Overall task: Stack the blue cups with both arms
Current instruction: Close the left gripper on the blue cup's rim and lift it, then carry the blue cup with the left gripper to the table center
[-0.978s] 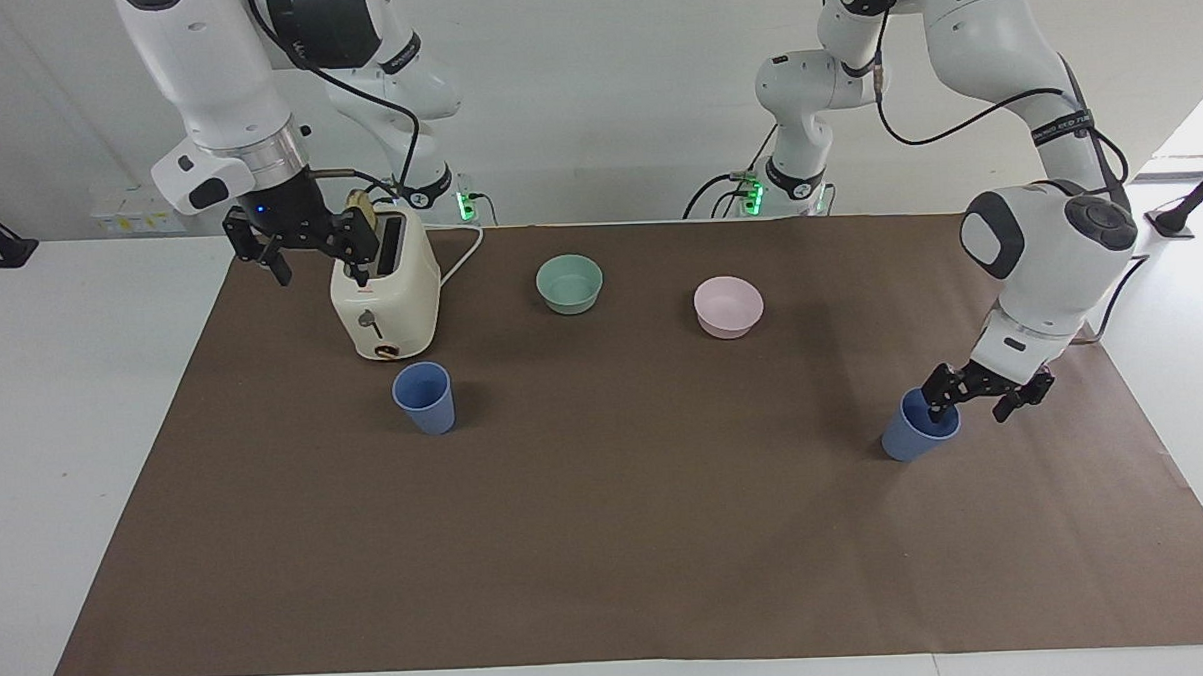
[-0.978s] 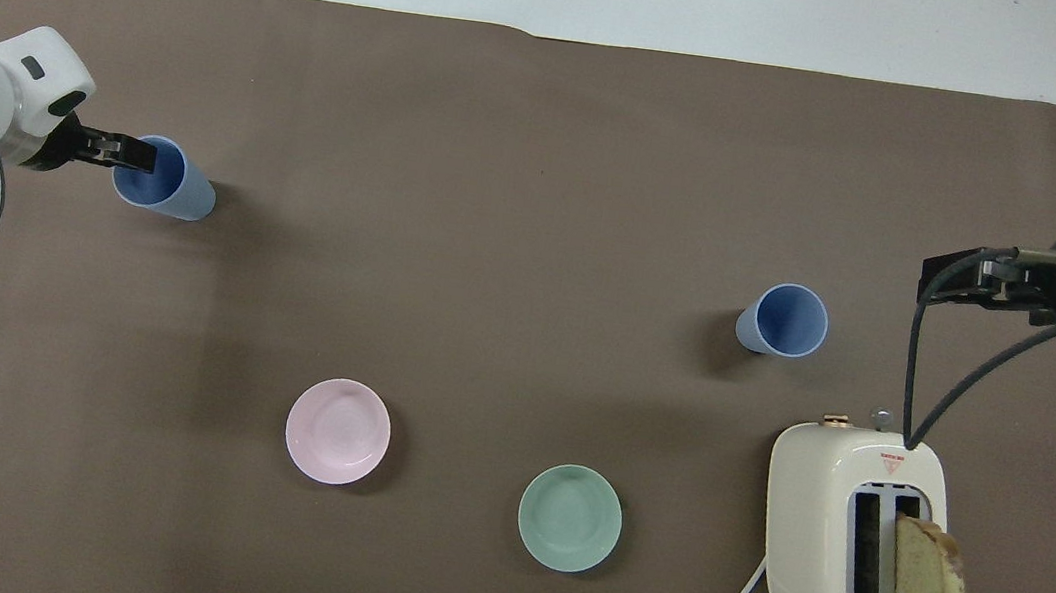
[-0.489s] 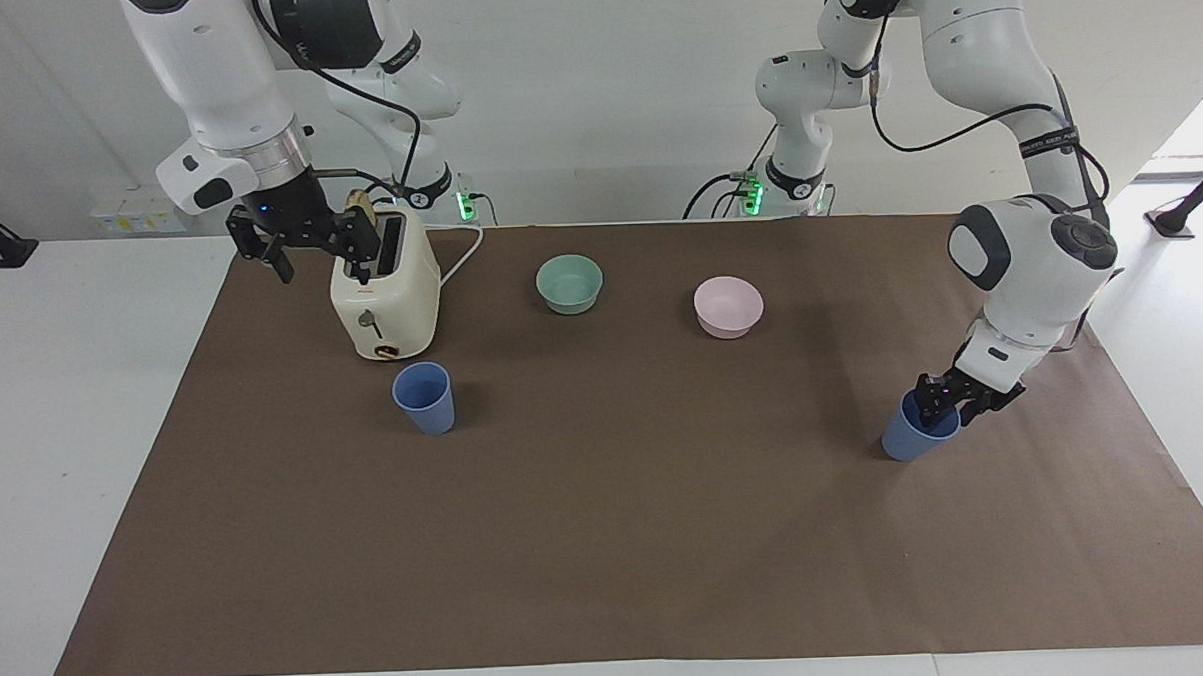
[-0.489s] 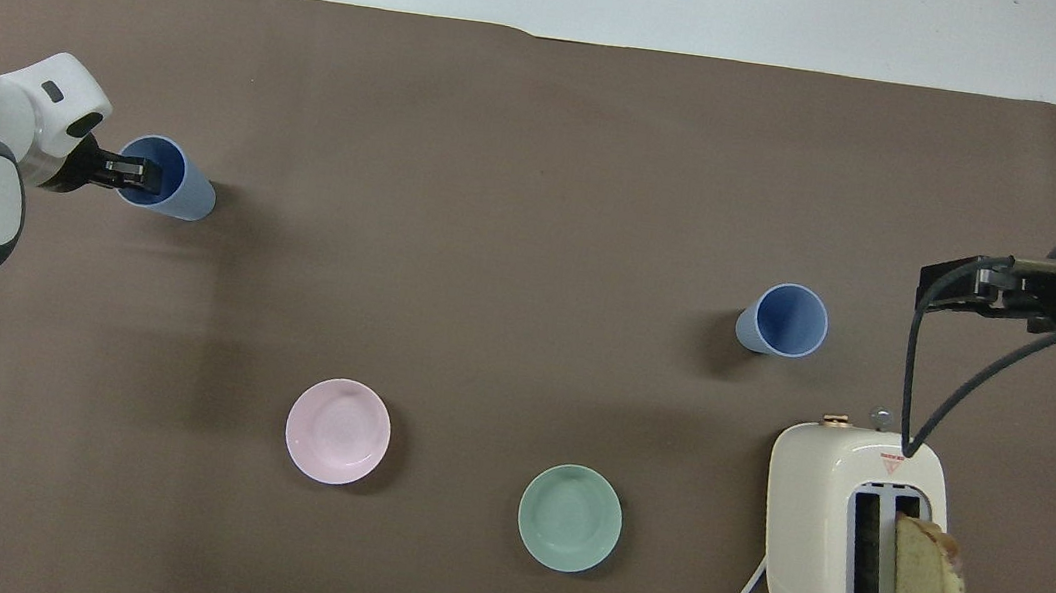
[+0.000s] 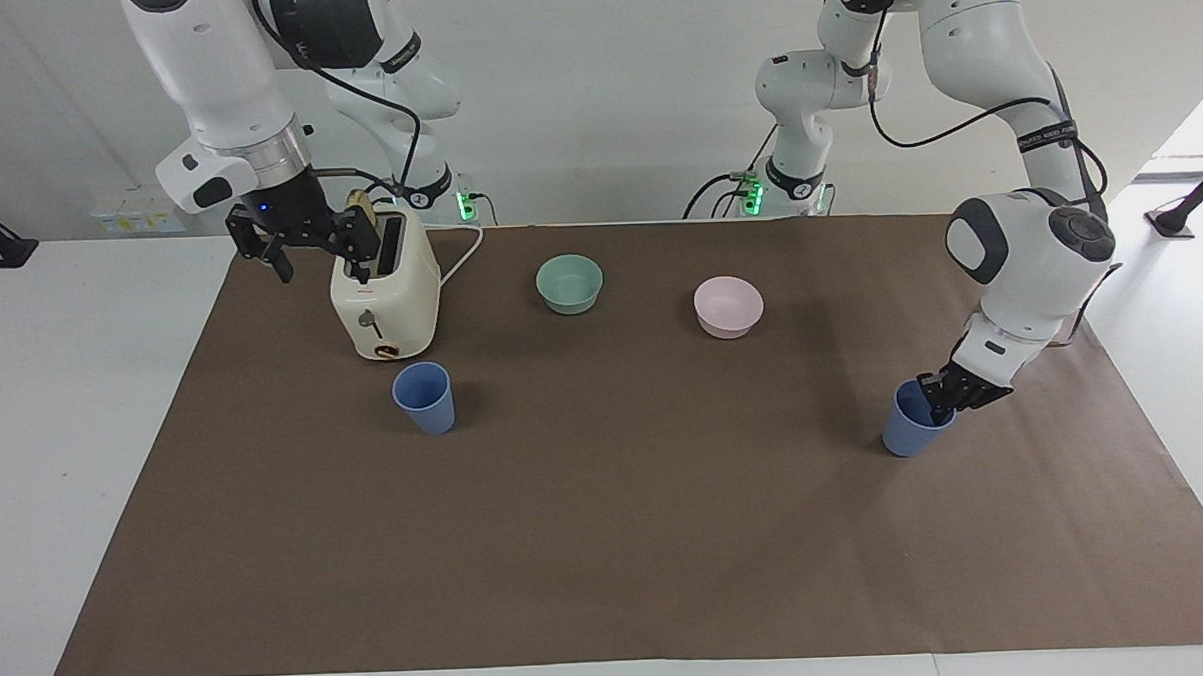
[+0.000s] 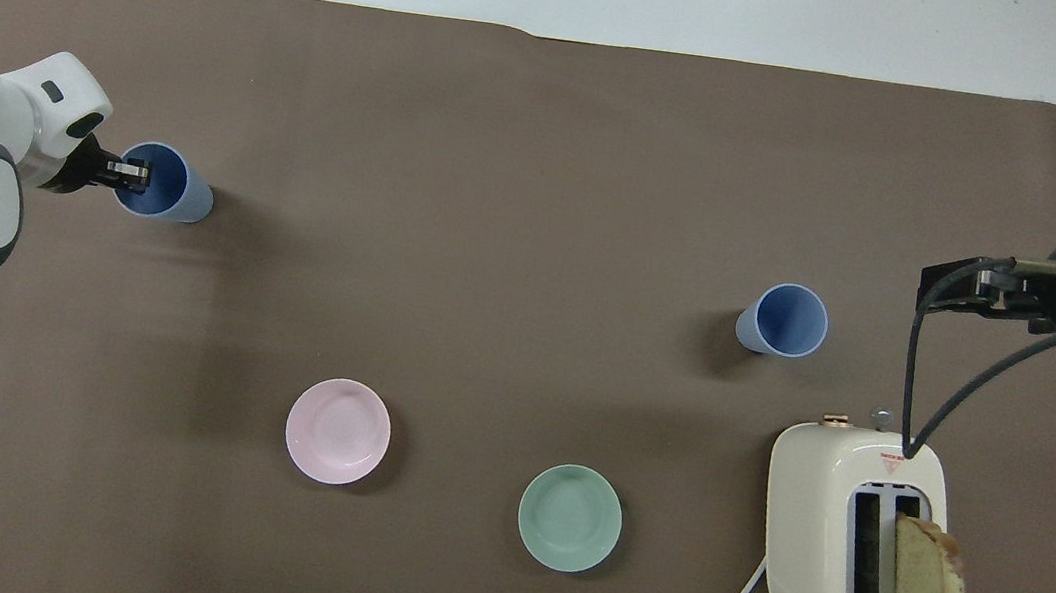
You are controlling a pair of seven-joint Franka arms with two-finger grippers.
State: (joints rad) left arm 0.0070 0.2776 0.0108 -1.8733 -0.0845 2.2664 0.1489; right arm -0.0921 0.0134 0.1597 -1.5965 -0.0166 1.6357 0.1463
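One blue cup (image 5: pixel 912 429) (image 6: pixel 160 194) stands on the brown mat toward the left arm's end, farther from the robots than the pink bowl. My left gripper (image 5: pixel 936 398) (image 6: pixel 132 175) is shut on its rim, one finger inside the cup. The second blue cup (image 5: pixel 424 397) (image 6: pixel 784 320) stands free next to the toaster, farther from the robots than it. My right gripper (image 5: pixel 321 264) (image 6: pixel 954 287) hangs open and empty in the air beside the toaster's top, apart from that cup.
A cream toaster (image 5: pixel 385 301) (image 6: pixel 845 466) with a bread slice (image 6: pixel 927 587) in one slot stands toward the right arm's end, its cord trailing toward the robots. A mint-green bowl (image 5: pixel 570 283) (image 6: pixel 569 518) and a pink bowl (image 5: pixel 728 307) (image 6: pixel 337 430) sit nearer the robots.
The left gripper's fingers have closed on the cup's rim and the hand has come down a little; the cup shifted slightly. The right arm barely moved.
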